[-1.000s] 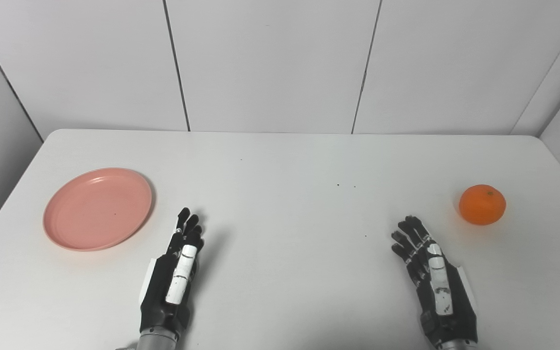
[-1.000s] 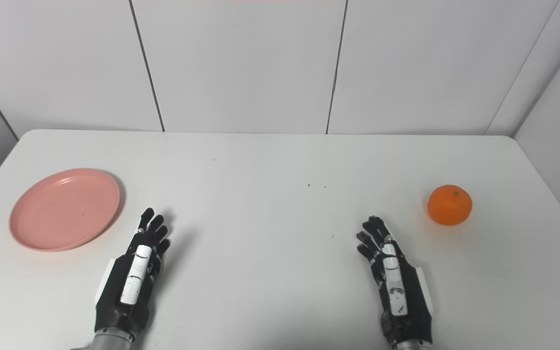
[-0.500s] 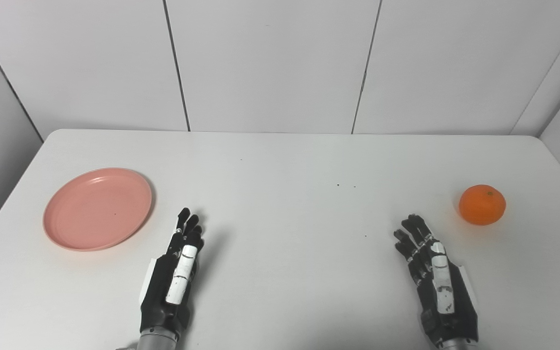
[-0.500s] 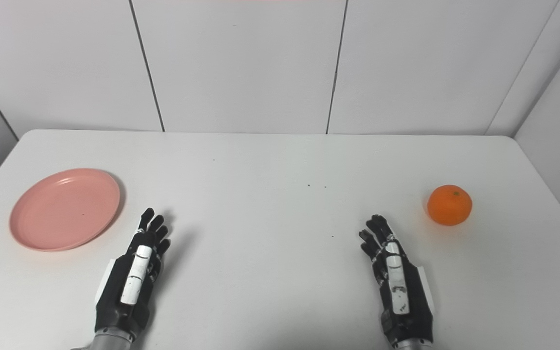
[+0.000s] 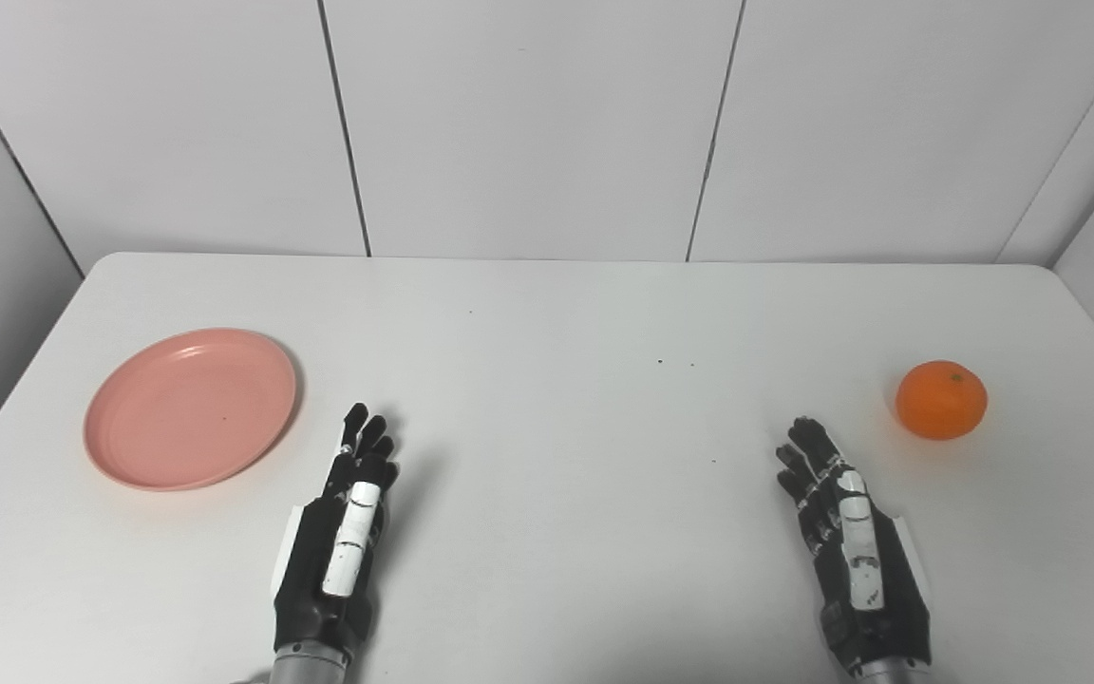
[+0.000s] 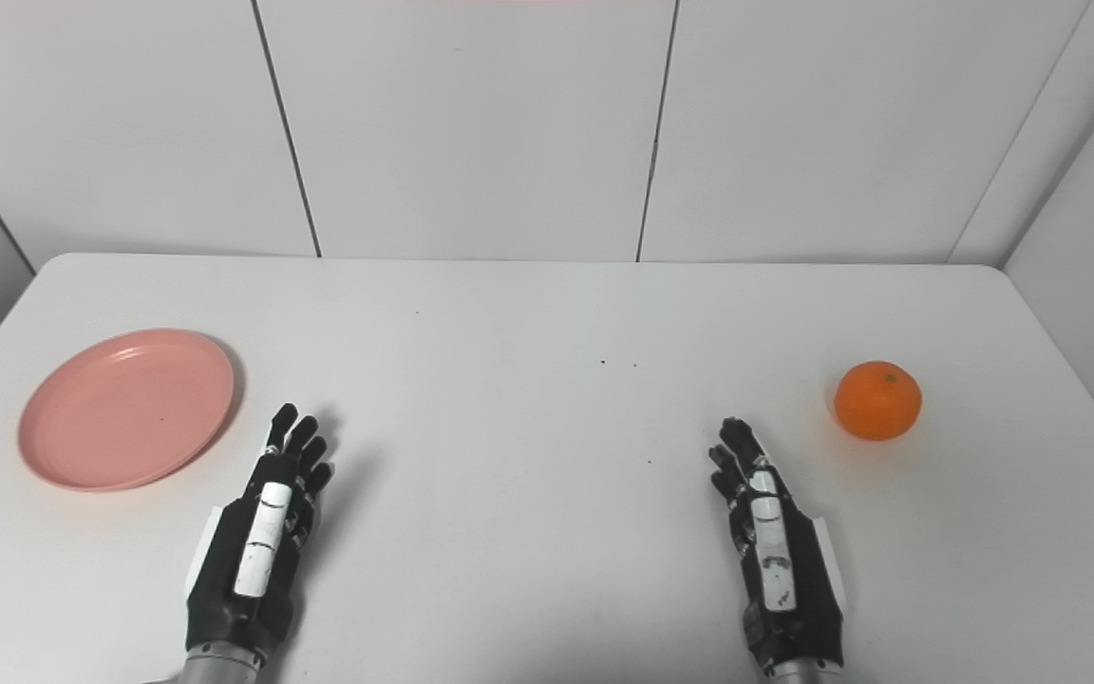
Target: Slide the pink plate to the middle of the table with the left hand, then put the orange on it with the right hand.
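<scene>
White tabletop: only the empty, spread right hand has been shifted slightly; plate untouched, sliding not begun.

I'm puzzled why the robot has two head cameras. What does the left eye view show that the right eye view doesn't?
Only the left eye view shows a wider strip of the side wall at the left, beyond the table. Only the right eye view shows more bare table and wall to the right of the orange. Both show the same scene, shifted a little sideways: the empty plate at the left, the orange alone at the right, and the left hand and right hand open near the front edge, touching neither.
</scene>
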You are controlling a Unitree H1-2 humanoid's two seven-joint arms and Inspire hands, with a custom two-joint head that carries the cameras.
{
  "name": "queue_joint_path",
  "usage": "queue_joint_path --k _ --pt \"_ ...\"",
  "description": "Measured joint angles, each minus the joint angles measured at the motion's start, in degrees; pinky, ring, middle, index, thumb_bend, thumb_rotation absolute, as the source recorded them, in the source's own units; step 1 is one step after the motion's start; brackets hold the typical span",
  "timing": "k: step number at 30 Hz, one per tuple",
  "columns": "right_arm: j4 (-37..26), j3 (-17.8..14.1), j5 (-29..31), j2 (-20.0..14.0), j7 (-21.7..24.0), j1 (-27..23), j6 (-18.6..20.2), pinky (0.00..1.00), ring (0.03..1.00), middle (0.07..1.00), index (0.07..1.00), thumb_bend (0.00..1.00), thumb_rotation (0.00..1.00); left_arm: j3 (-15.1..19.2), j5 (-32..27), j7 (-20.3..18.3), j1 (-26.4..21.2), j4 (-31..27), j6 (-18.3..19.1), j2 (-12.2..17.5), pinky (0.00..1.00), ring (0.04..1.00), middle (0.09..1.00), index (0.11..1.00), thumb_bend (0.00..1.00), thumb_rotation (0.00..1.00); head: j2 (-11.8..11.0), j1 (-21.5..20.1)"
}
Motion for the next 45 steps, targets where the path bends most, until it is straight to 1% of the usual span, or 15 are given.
queue_joint_path --k 13,17,18,19,20,21,22,24,27,30,34,37,41,42,45 --pt "0.2 0.0 -1.1 0.0 0.1 0.0 -0.5 0.99 0.952 0.952 0.91 0.83 0.91 -0.2 -0.2 0.0 0.0 1.4 -1.9 0.0 1.0 0.996 0.992 1.0 0.73 0.77 -0.5 0.2" --pt "0.2 0.0 -1.1 0.0 0.1 0.0 -0.5 0.99 0.95 0.951 0.906 0.81 0.92 -0.4 -0.1 0.1 0.0 1.5 -2.0 -0.1 1.0 0.991 0.985 1.0 0.75 0.77 -1.1 2.4" --pt "0.3 0.0 -1.0 0.0 0.1 0.0 -0.5 0.99 0.95 0.951 0.906 0.81 0.92 -0.5 -0.1 0.1 0.0 1.6 -2.1 -0.1 1.0 0.991 0.985 1.0 0.75 0.77 -1.1 2.4" --pt "0.3 0.0 -0.9 -0.1 0.2 0.0 -0.5 0.99 0.952 0.952 0.908 0.81 0.91 -0.5 -0.1 0.1 0.0 1.8 -2.1 -0.1 1.0 0.99 0.983 1.0 0.76 0.77 -1.5 3.8" --pt "0.4 -0.1 -0.8 -0.1 0.3 0.0 -0.5 1.0 0.951 0.953 0.91 0.81 0.92 -0.6 -0.1 0.1 0.0 1.9 -2.1 -0.1 1.0 0.987 0.98 1.0 0.77 0.77 -1.5 3.8" --pt "0.6 -0.3 -0.5 -0.2 0.5 -0.1 -0.5 1.0 0.951 0.952 0.91 0.81 0.92 -0.7 0.1 0.1 0.0 2.1 -2.1 -0.1 1.0 0.985 0.978 1.0 0.78 0.77 -2.0 5.3" --pt "0.7 -0.4 -0.1 -0.3 0.7 -0.1 -0.5 1.0 0.951 0.951 0.911 0.81 0.92 -0.8 0.3 0.1 0.0 2.4 -2.3 -0.2 1.0 0.984 0.977 1.0 0.78 0.77 -2.0 5.4" --pt "0.9 -0.6 0.7 -0.7 1.2 -0.3 -0.5 1.0 0.949 0.95 0.91 0.81 0.93 -1.2 0.4 0.3 0.0 2.8 -2.8 -0.3 1.0 0.982 0.975 1.0 0.79 0.76 -3.1 8.4" --pt "1.6 -1.1 1.4 -1.7 2.3 -0.9 -0.7 1.0 0.952 0.952 0.917 0.81 0.94 -2.0 0.8 0.6 0.0 3.7 -4.4 -0.7 1.0 0.977 0.971 1.0 0.78 0.75 -3.5 9.3" --pt "2.4 -1.8 2.2 -3.0 3.1 -1.4 -0.7 1.0 0.958 0.96 0.928 0.82 0.94 -3.2 2.0 1.2 0.0 4.0 -5.0 -1.0 1.0 0.98 0.972 1.0 0.76 0.75 -4.1 10.2" --pt "3.2 -2.6 3.4 -4.4 4.5 -1.8 -1.1 1.0 0.959 0.958 0.925 0.82 0.94 -3.9 3.0 1.5 0.0 5.0 -6.6 -1.1 1.0 0.981 0.971 1.0 0.71 0.75 -5.2 11.6" --pt "3.9 -3.1 3.9 -4.9 4.7 -2.2 -1.3 1.0 0.959 0.957 0.923 0.81 0.94 -4.2 3.8 1.7 0.0 5.5 -7.6 -1.2 1.0 0.982 0.971 1.0 0.69 0.76 -6.3 13.0" --pt "4.5 -3.6 4.8 -5.2 5.6 -2.4 -1.6 1.0 0.956 0.956 0.92 0.81 0.94 -4.7 4.2 2.4 0.0 6.0 -9.3 -1.3 1.0 0.982 0.969 1.0 0.68 0.76 -7.1 14.1" --pt "4.6 -3.6 5.0 -5.3 5.8 -2.4 -1.7 1.0 0.957 0.957 0.921 0.8 0.94 -4.9 4.2 2.5 0.0 6.1 -9.4 -1.3 1.0 0.984 0.97 1.0 0.68 0.76 -7.6 15.2" --pt "5.1 -4.0 5.3 -5.5 6.6 -2.7 -1.9 1.0 0.959 0.961 0.93 0.81 0.95 -5.2 4.3 2.6 -0.1 6.3 -9.8 -1.3 1.0 0.982 0.967 1.0 0.68 0.76 -7.9 15.6"
